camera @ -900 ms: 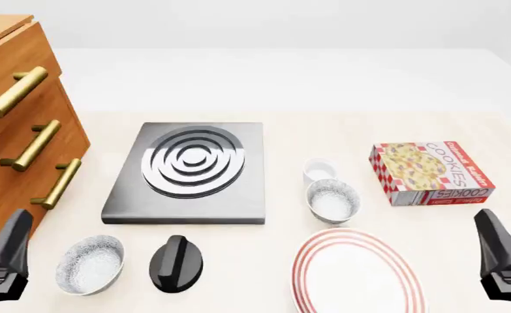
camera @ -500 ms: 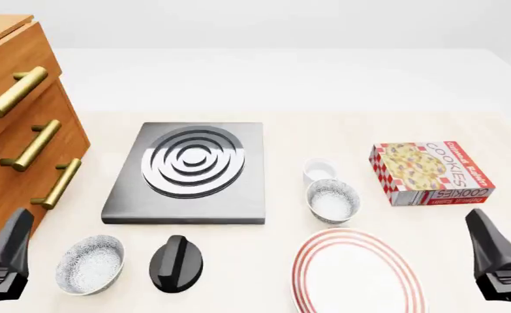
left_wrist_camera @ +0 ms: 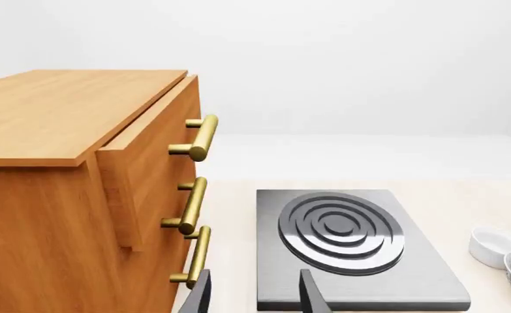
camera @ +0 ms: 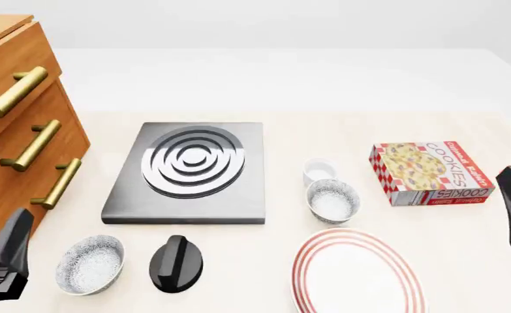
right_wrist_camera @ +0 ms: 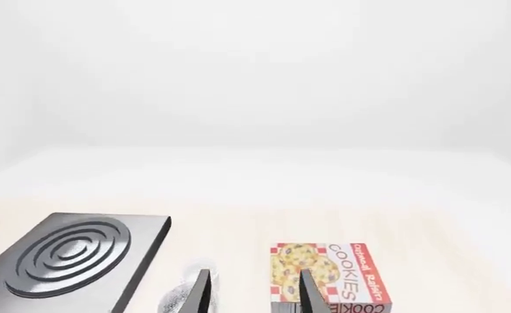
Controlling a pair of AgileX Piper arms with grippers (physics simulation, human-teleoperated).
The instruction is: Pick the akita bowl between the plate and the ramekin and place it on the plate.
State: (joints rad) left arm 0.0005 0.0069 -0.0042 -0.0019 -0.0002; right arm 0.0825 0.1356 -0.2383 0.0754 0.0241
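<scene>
You are only starting: nothing is being held, and the whole pick and place is waiting. The plate is lying bare at the near edge of the table. The akita bowl is sitting just beyond it, with the ramekin right behind. Your right hand is hanging spread and empty, well to the right of the bowl. Your left hand is idling, spread too, by the drawers.
</scene>
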